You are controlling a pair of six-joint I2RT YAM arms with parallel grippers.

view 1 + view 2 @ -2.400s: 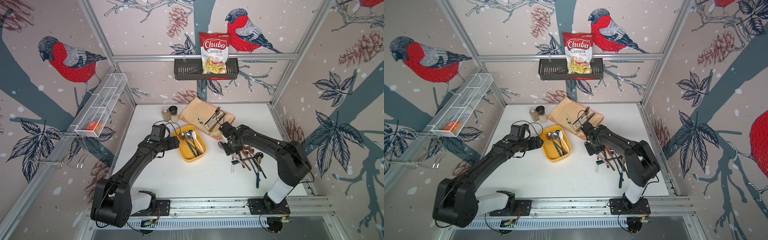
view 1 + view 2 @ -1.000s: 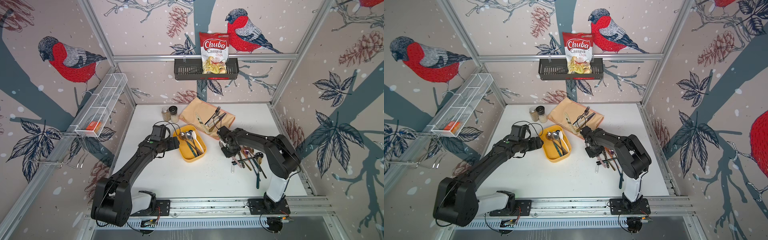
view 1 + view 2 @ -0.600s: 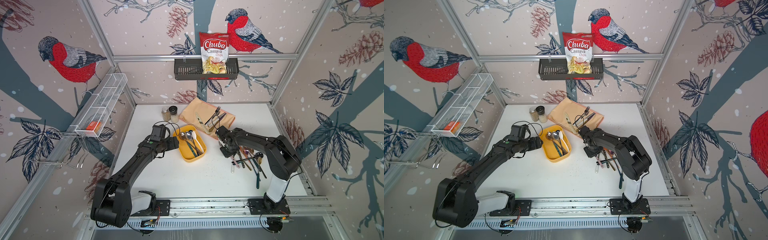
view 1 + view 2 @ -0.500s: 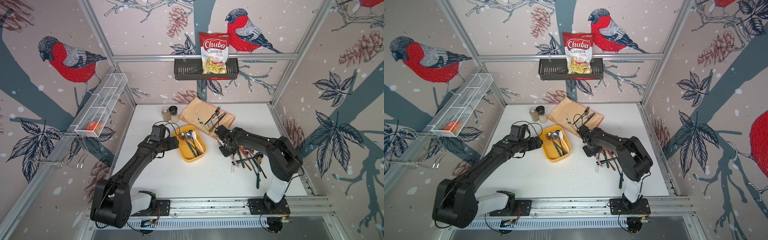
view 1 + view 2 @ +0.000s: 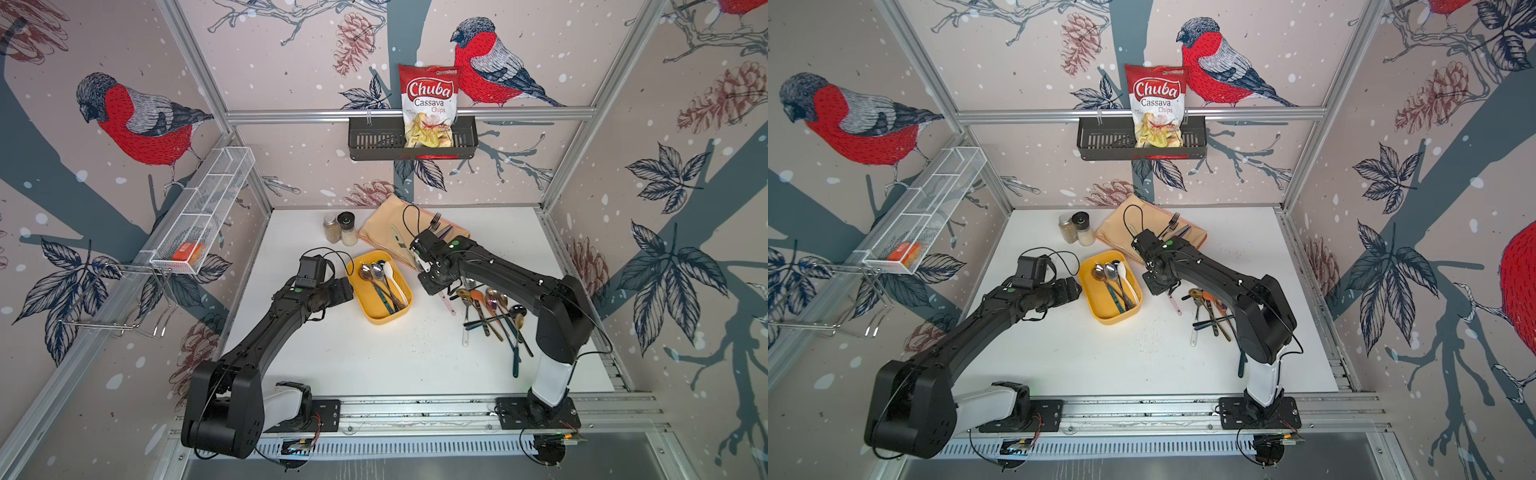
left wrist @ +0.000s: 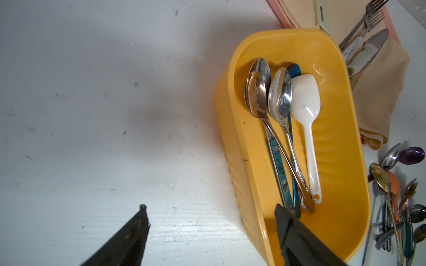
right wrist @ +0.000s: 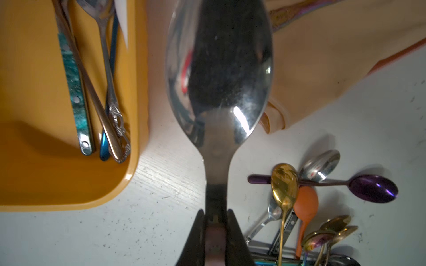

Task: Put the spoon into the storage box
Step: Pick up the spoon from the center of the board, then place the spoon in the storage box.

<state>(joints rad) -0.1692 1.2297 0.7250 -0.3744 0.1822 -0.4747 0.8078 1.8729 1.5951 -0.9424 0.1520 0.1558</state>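
Note:
The yellow storage box [image 5: 376, 320] [image 5: 1108, 320] lies mid-table with several spoons [image 5: 382, 278] in it. My right gripper [image 7: 215, 214] [image 5: 432, 272] is shut on the handle of a steel spoon [image 7: 219, 69]. The spoon's bowl hangs over the table between the storage box [image 7: 46, 184] and a beige cloth, and its pink handle end [image 5: 448, 302] [image 5: 1175, 302] sticks out behind the jaws. My left gripper [image 6: 210, 206] [image 5: 347, 289] is open at the box's left end. One finger is above the storage box [image 6: 345, 115] and the other is over the table.
A pile of loose spoons [image 5: 494, 311] [image 5: 1212, 311] lies right of the box. Behind it are the beige cloth [image 5: 382, 228] with forks and a knife, and two shakers [image 5: 338, 228]. A black basket [image 5: 374, 141] and a white wire basket [image 5: 203, 212] hang on the walls.
My right gripper has carried the spoon away from the pile, leftward and slightly back, closer to the storage box. The left arm has stayed put.

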